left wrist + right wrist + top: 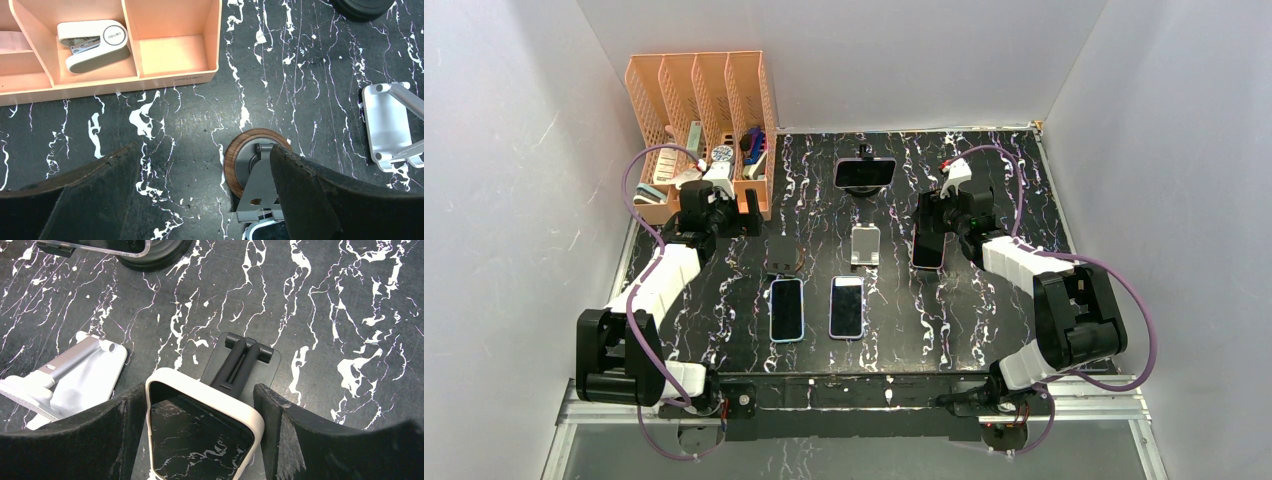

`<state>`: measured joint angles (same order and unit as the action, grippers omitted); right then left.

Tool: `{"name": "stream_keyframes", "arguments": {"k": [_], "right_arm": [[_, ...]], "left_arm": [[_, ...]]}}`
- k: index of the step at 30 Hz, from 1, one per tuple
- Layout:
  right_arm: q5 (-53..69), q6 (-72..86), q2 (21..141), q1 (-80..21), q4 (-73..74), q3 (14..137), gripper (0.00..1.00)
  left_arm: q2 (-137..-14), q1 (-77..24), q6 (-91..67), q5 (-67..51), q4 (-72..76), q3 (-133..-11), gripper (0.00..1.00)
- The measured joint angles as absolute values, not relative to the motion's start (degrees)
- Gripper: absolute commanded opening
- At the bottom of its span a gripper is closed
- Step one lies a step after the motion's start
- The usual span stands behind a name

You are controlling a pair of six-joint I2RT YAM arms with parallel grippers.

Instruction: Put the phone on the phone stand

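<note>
A phone (pixel 200 435) in a cream case leans upright on a black stand (pixel 240 365), right of the table's middle (pixel 928 247). My right gripper (pixel 200 390) straddles its top end with a finger pressed to each long side, shut on it (pixel 929 215). Over the table in front of the orange organiser, my left gripper (pixel 204 150) hangs wide open and empty (pixel 749 215). Its right finger partly covers a grey stand on a round wooden base (pixel 250 160).
A silver stand (pixel 864 245) stands empty mid-table. Two phones (pixel 786 308) (pixel 846 306) lie flat near the front. Another phone (pixel 865 172) sits sideways on a stand at the back. The orange organiser (pixel 699 110) at back left holds a stapler (pixel 92 42).
</note>
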<state>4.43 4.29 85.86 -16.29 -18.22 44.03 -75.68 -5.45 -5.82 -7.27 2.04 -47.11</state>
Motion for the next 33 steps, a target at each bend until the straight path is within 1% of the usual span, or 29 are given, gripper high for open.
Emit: {"name": "stream_keyframes", "arguments": {"k": [6,25,33], "right_arm": [[4.3,4.1,85.1,-16.5,-18.2,43.7,0.68],[5.4,3.6,75.8,-16.8,-18.6,41.3,0.70],[5.7,2.7,75.2,-16.8,-18.6,41.3,0.70]], "left_arm": [[-75.7,-5.5,-5.7,-7.3,2.0,-47.1,0.98],[-75.7,-5.8,-5.7,-7.3,2.0,-47.1,0.99],[-75.7,-5.8,-5.7,-7.3,2.0,-47.1,0.98]]}}
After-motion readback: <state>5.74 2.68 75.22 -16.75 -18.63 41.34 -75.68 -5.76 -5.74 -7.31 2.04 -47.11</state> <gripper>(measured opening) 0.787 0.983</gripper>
